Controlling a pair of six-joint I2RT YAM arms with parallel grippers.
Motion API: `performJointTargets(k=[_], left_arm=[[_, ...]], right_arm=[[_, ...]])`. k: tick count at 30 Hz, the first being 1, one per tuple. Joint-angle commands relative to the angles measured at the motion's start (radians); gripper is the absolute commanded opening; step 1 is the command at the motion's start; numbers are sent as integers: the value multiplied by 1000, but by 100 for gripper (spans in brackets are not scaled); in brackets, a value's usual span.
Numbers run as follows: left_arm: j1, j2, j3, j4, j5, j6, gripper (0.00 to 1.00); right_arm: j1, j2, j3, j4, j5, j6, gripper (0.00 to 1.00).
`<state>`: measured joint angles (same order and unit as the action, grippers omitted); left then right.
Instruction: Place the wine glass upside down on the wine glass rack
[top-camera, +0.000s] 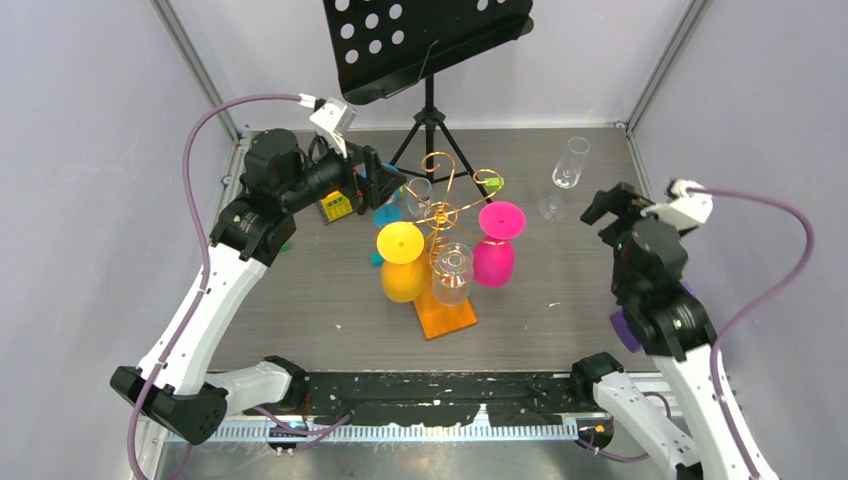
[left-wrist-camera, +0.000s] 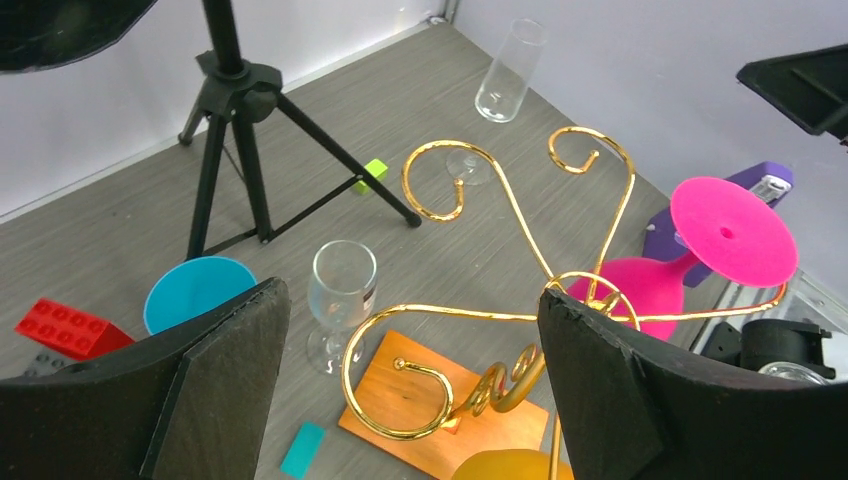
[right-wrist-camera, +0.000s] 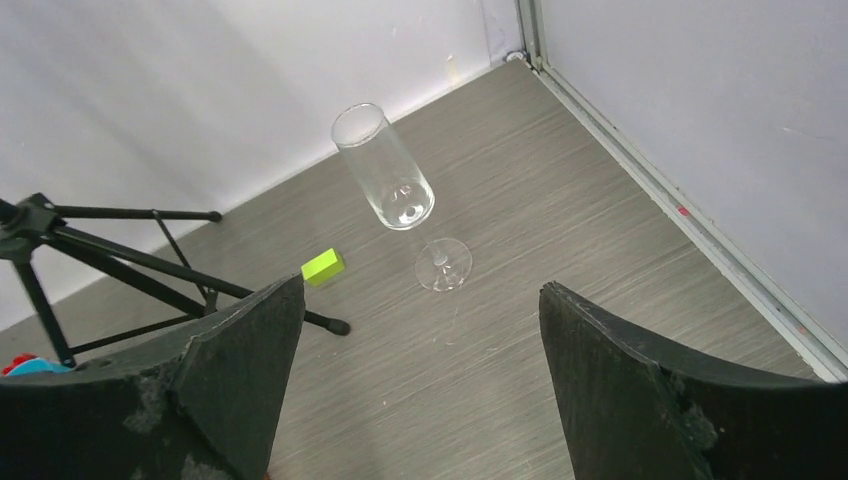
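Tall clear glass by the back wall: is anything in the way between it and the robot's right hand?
Nothing visible is in the way. The open right hand faces the tall clear flute glass across bare grey table. The small green block and the black tripod leg sit off to one side.

1. Pale lilac-grey walls (top-camera: 80, 120) enclose the table (top-camera: 320, 320) at 9, 12 and 3 o'clock.
2. The table top is grey wood-grain.
3. A black perforated music stand (top-camera: 425, 35) on a tripod stands at 12 o'clock.
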<state>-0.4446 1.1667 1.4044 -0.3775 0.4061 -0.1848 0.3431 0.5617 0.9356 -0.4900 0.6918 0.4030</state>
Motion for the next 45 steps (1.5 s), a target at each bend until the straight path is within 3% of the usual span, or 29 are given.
performJointTargets(k=[1, 8, 12, 23, 30, 35, 45], left_arm=[[3, -47, 22, -19, -70, -15, 92], [3, -88, -32, 1, -72, -25, 93], [4, -93, -38, 2, -73, -45, 93], [3, -112, -23, -54, -87, -33, 93], [3, -124, -34, -72, -97, -33, 93], [3, -124, -35, -74, -106, -26, 93], [3, -103, -25, -72, -104, -23, 93]], right_arm=[[-84, 187, 117, -6, -103, 35, 94], [-395, 380, 171, 51, -544, 142, 94], [-508, 517, 251, 56, -672, 159, 90], [-570, 853, 635, -97, -879, 42, 83], [-570, 1049, 882, -242, -979, -15, 66], [-568, 1138, 950, -303, -1016, -45, 56], [-544, 1213, 1010, -367, -981, -117, 49]])
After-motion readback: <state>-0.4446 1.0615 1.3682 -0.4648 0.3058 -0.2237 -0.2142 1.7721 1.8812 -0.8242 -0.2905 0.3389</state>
